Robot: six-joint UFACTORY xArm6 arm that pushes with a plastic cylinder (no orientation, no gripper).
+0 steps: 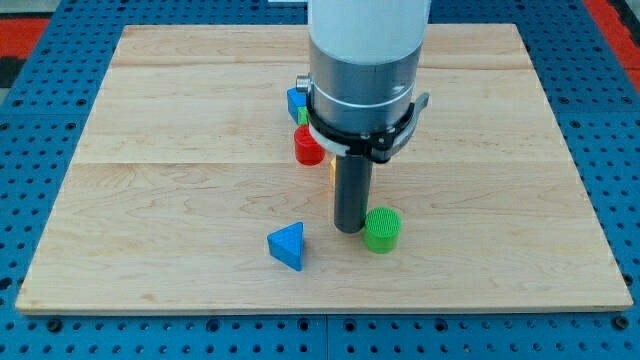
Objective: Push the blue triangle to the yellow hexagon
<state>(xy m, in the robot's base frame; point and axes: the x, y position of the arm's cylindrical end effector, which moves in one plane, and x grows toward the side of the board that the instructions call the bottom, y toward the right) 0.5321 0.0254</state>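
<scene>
The blue triangle [288, 245] lies on the wooden board [180, 150] toward the view's bottom, left of centre. My tip [348, 229] rests on the board a little to the triangle's right and slightly above it, apart from it. Only a thin yellow sliver [333, 170] shows beside the rod; it may be the yellow hexagon, mostly hidden behind the rod. A green cylinder [382, 229] stands right next to my tip on its right.
A red cylinder [308, 147], a blue block [296, 102] and a green block [302, 117] cluster just left of the arm's body, partly hidden by it. The board sits on a blue perforated table [40, 120].
</scene>
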